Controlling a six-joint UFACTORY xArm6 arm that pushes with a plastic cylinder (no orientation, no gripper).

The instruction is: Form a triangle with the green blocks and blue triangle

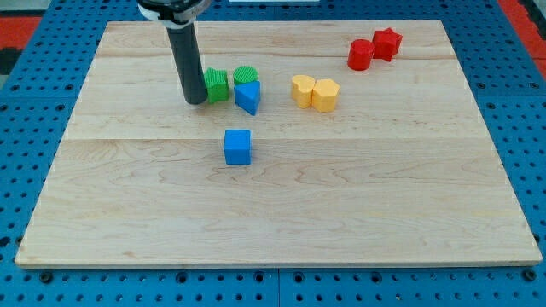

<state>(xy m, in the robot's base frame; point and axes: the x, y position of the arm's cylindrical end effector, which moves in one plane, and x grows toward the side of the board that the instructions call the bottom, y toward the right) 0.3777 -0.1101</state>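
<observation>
My tip [196,101] rests on the board at the upper left of centre, touching or nearly touching the left side of a green block [217,85]. A second green block [246,76], round in shape, stands just to its right and a little higher. The blue triangle [247,96] sits directly below the round green block, touching it. The three blocks form a tight cluster to the right of my rod [184,60].
A blue cube [238,146] lies below the cluster near the board's middle. Two yellow blocks [314,92] sit side by side to the right. Two red blocks [374,49] stand at the upper right. The wooden board [273,230] lies on a blue pegboard.
</observation>
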